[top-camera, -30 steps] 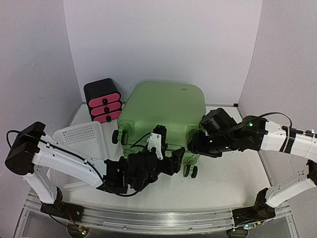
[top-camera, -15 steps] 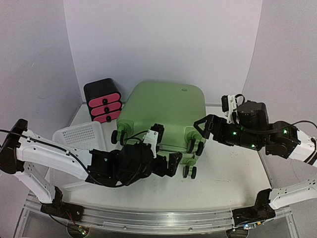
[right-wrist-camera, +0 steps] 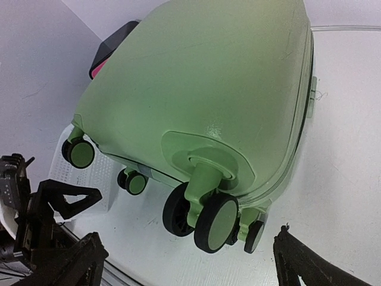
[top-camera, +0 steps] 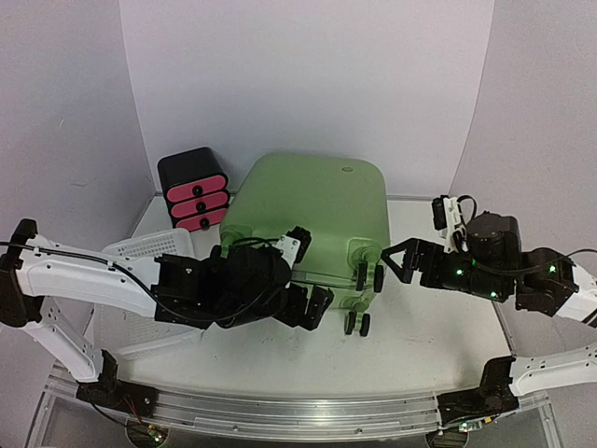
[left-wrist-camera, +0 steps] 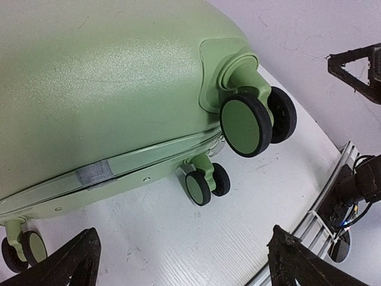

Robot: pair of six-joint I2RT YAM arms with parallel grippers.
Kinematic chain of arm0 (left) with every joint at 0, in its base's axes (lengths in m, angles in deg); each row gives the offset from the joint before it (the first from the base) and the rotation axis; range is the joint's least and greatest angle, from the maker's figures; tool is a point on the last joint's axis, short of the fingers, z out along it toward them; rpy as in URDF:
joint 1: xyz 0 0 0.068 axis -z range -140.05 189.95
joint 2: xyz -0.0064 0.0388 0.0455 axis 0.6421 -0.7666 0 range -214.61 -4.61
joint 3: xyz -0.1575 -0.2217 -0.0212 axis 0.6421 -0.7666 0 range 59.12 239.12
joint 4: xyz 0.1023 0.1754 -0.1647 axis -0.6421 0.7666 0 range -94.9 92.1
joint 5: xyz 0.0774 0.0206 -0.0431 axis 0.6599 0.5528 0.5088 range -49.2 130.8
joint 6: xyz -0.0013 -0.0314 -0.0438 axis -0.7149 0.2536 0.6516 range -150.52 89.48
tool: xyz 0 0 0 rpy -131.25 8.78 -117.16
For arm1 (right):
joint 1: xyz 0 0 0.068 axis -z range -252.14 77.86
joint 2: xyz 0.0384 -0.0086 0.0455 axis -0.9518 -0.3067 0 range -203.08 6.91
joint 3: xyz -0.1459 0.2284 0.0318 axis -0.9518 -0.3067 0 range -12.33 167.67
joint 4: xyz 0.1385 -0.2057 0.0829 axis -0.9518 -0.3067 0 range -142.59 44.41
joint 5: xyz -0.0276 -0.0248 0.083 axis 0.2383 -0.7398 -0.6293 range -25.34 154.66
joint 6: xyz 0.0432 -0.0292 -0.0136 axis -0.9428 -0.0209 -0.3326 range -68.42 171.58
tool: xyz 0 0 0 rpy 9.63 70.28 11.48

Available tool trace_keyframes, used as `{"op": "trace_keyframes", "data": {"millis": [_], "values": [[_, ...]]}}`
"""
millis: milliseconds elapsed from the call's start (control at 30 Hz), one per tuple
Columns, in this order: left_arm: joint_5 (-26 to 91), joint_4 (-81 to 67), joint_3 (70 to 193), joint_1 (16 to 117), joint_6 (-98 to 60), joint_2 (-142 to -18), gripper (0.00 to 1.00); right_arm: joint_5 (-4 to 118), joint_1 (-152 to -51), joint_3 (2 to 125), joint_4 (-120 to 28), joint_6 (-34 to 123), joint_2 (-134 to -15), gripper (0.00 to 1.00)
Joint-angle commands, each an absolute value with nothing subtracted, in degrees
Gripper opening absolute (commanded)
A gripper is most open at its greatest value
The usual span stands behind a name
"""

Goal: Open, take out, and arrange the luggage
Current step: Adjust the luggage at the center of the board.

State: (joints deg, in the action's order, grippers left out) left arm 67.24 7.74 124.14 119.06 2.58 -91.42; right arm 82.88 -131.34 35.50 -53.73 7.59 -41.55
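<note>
The luggage (top-camera: 308, 207) is a light-green hard-shell suitcase lying flat and closed, its black wheels (top-camera: 357, 323) toward the near edge. My left gripper (top-camera: 310, 273) is open at the near wheeled end, with nothing between its fingers. In the left wrist view the luggage (left-wrist-camera: 107, 89) shows its zipper seam and a double wheel (left-wrist-camera: 247, 125), and the gripper (left-wrist-camera: 187, 268) hangs over bare table. My right gripper (top-camera: 394, 263) is open just right of the near right corner, apart from the shell. The right wrist view shows the luggage (right-wrist-camera: 202, 77), its corner wheel (right-wrist-camera: 214, 223) and the empty gripper (right-wrist-camera: 190, 271).
A small black drawer box with pink fronts (top-camera: 194, 189) stands at the back left, beside the suitcase. A white perforated basket (top-camera: 154, 254) lies left of the suitcase, partly behind my left arm. A metal rail (top-camera: 280, 406) runs along the near edge. White walls close in the back and sides.
Both grippers have opened wide. The right arm has pulled back to the right, away from the near right wheel. The left arm has drawn back slightly from the wheeled end.
</note>
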Motion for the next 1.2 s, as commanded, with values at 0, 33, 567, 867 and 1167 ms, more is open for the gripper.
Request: {"op": "trace_keyframes", "data": {"millis": [0, 33, 567, 867, 1167], "values": [[64.06, 15.24, 129.73, 117.55, 1.48, -89.04, 0.99, 83.96, -131.69, 35.16, -54.91, 8.81, -37.90, 0.98], [62.52, 16.62, 130.93, 116.91, 1.05, -89.44, 0.99, 84.37, -131.67, 35.28, -55.36, 8.66, -37.58, 0.98], [46.99, 26.76, 138.07, 105.44, 10.35, -93.43, 0.99, 98.60, -131.68, 42.50, -60.35, 10.57, -42.85, 0.98], [48.77, 25.40, 137.06, 105.16, 7.14, -92.37, 0.99, 100.96, -130.00, 46.12, -60.79, 13.13, -47.80, 0.98], [45.95, 24.35, 137.21, 105.19, 7.21, -91.11, 0.99, 95.71, -121.00, 44.62, -60.55, 14.45, -48.19, 0.98]]}}
